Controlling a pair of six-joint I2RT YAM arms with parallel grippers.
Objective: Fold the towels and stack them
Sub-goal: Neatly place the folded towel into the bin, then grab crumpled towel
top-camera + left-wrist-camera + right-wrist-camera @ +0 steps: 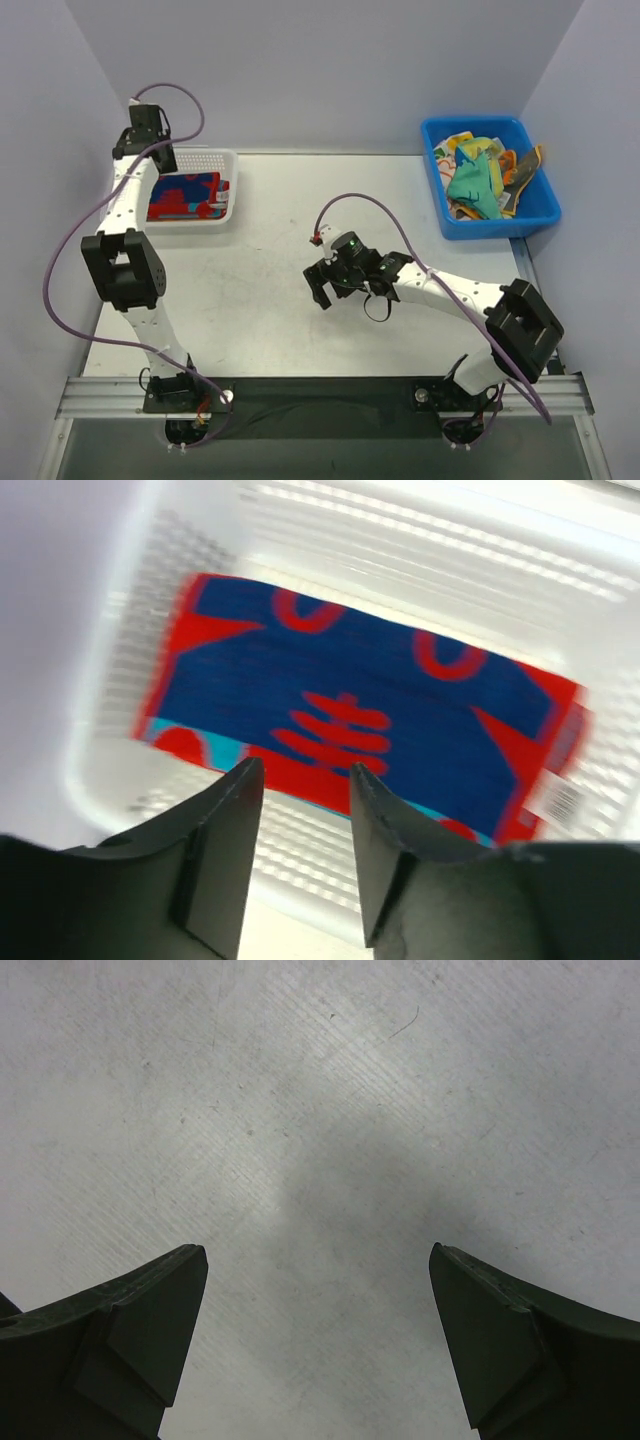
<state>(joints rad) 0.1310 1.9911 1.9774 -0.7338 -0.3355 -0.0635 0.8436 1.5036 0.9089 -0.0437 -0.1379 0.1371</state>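
Black left claw (pixel 305 770): jaws apart, gripping nothing, poised over a folded red-and-blue towel (pixel 380 710) that lies flat in a white mesh basket (pixel 430 550) at the far left of the table (pixel 250 290). Black right claw (pixel 318 1255): jaws wide apart, gripping nothing, above mid-table. Far right: blue bin (pixel 490 226) holding a heap of crumpled towels (pixel 478 178).

Basket (pixel 208 160): we see white mesh, far left on the bench (pixel 260 290).
Bin (pixel 485 226): we see blue plastic, far right, well apart from the basket.
Bench: pale grey, lightly scuffed.
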